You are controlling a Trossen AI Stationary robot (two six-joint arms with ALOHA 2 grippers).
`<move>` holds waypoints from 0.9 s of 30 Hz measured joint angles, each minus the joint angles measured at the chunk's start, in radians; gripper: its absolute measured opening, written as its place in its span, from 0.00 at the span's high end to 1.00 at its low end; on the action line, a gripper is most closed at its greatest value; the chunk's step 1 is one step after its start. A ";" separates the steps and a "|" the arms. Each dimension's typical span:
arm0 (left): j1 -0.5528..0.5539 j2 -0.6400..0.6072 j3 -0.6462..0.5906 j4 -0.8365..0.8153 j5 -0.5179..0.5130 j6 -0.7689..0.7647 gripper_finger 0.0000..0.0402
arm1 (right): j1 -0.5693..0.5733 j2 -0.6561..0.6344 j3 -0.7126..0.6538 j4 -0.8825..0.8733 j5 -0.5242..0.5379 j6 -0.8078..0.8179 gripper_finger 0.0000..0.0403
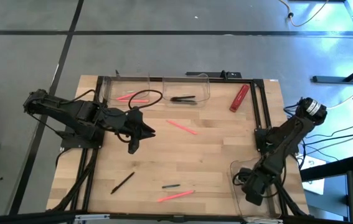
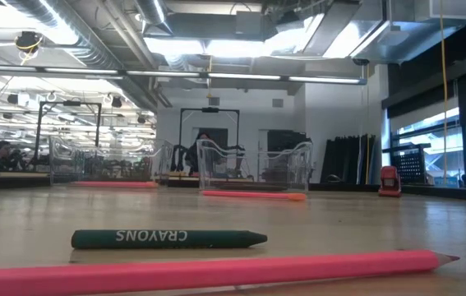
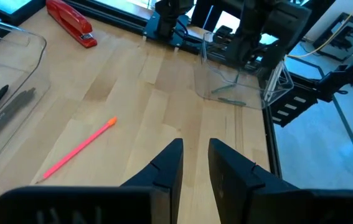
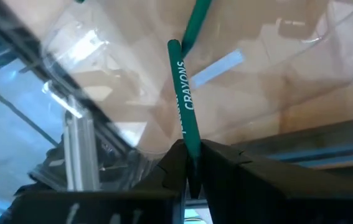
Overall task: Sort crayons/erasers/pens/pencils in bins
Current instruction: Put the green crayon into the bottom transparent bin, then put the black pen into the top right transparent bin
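In the right gripper (image 4: 190, 167), green crayon (image 4: 185, 99) lettered "CRAYONS".

Matt wood table (image 1: 213, 155); clear, seemingly plastic bins (image 1: 185, 84).

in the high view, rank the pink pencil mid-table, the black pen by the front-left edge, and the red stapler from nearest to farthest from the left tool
1. Pink pencil, mid-table, just right of the left tool.
2. Black pen, toward the front-left edge.
3. Red stapler, far-right corner area, clearly the farthest.
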 joint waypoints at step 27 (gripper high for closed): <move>0.000 0.000 0.000 -0.002 0.000 0.000 0.83 | -0.049 0.000 -0.072 0.075 0.018 -0.180 0.71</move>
